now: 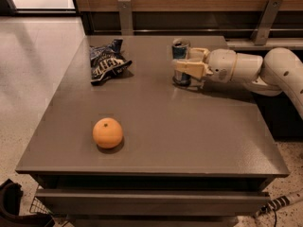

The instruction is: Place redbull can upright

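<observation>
Redbull can [180, 51] upright on table [189, 136], far right. Gripper [182, 63] straddles it, fingers [187, 70] at can sides, gripping or let go unclear. Orange [107, 133], snack bag [106, 63] well apart.

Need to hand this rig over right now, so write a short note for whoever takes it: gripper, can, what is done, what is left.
Gripper: back right of the table, around the lower part of the redbull can. Whether it grips the can or has let go cannot be told.
Can: upright, its base apparently on the table top.
Done: the can looks set upright.
Left: probably draw the arm back without tipping the can.
Elsewhere: orange front left and snack bag back left, both apart from the can.
</observation>
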